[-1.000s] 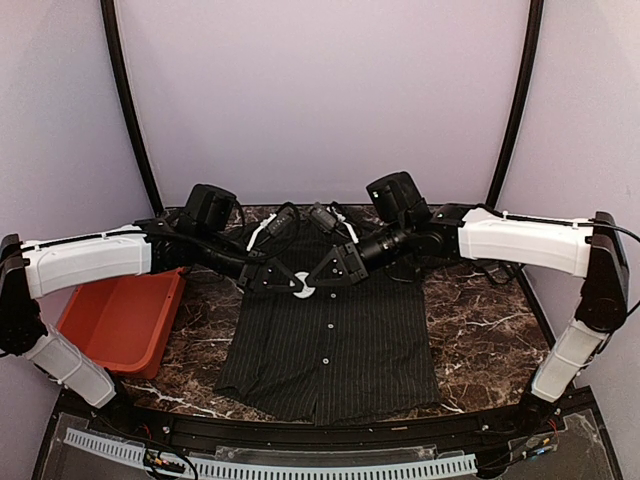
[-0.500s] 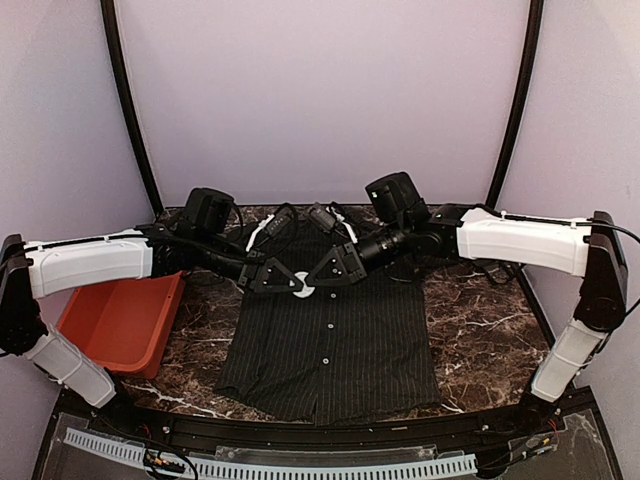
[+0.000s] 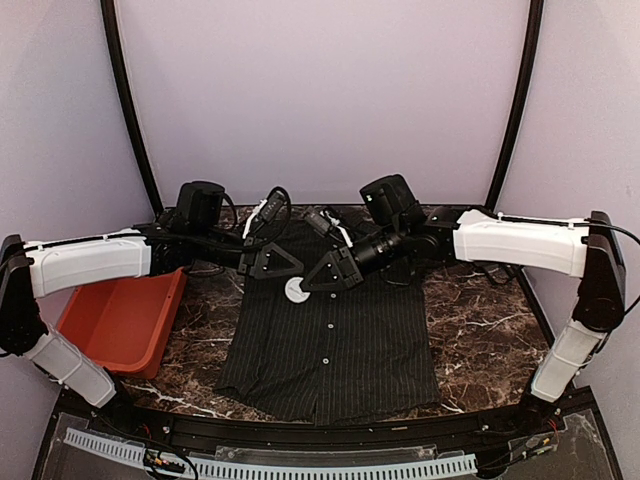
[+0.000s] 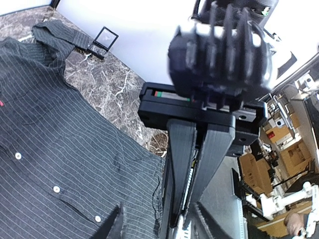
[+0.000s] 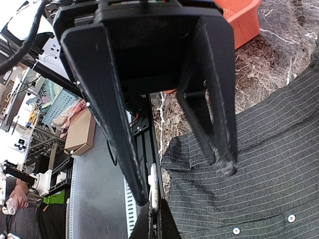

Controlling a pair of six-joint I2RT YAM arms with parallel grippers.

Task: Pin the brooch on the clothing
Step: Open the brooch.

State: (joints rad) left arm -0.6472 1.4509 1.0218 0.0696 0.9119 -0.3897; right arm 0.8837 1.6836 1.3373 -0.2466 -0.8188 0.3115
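Note:
The clothing [image 3: 330,350], a dark pinstriped shirt with white buttons, lies flat on the marble table. The brooch [image 3: 296,291] is a round white disc over the upper chest, just below the collar. My right gripper [image 3: 305,283] is shut on it. In the right wrist view the brooch [image 5: 153,182] shows edge-on, pinched by my right gripper [image 5: 155,204] above the clothing [image 5: 259,169]. My left gripper [image 3: 290,268] stands open, up and left of the brooch and apart from it. The left wrist view has my left gripper [image 4: 159,205] open over the clothing [image 4: 60,149], facing the brooch [image 4: 180,225].
An orange bin [image 3: 118,318] sits left of the shirt, on the marble table [image 3: 470,330]. A small black square frame [image 4: 102,40] lies beyond the shirt's sleeve. Cables hang behind both wrists near the back wall.
My left gripper has opened, let go of the brooch and drawn back toward the back wall. The right gripper stays shut on the brooch and has shifted slightly left.

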